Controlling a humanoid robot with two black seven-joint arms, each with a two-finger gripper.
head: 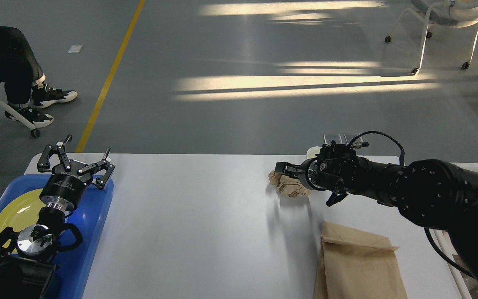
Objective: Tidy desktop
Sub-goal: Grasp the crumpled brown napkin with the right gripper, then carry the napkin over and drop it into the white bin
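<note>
Under my right hand (284, 169) lies the white tabletop (189, 224); the hand hangs low over a crumpled paper ball (291, 187), its opening unclear. My left hand (77, 160) is spread wide, empty.

Desktop (206, 216) spans view centre. Tray (93, 232) on its left end, plate (17, 209) in tray. Left gripper (77, 160) over tray's far edge. Crumpled paper ball (291, 189) right of centre, toward far edge; right gripper (282, 168) directly above it. Paper cup (313, 152) behind gripper, mostly hidden. Paper bag (357, 265) flat at near right edge. Bin (450, 249) right of desktop. Chair (446, 20) far right; seated person's legs (10, 66) far left.
</note>
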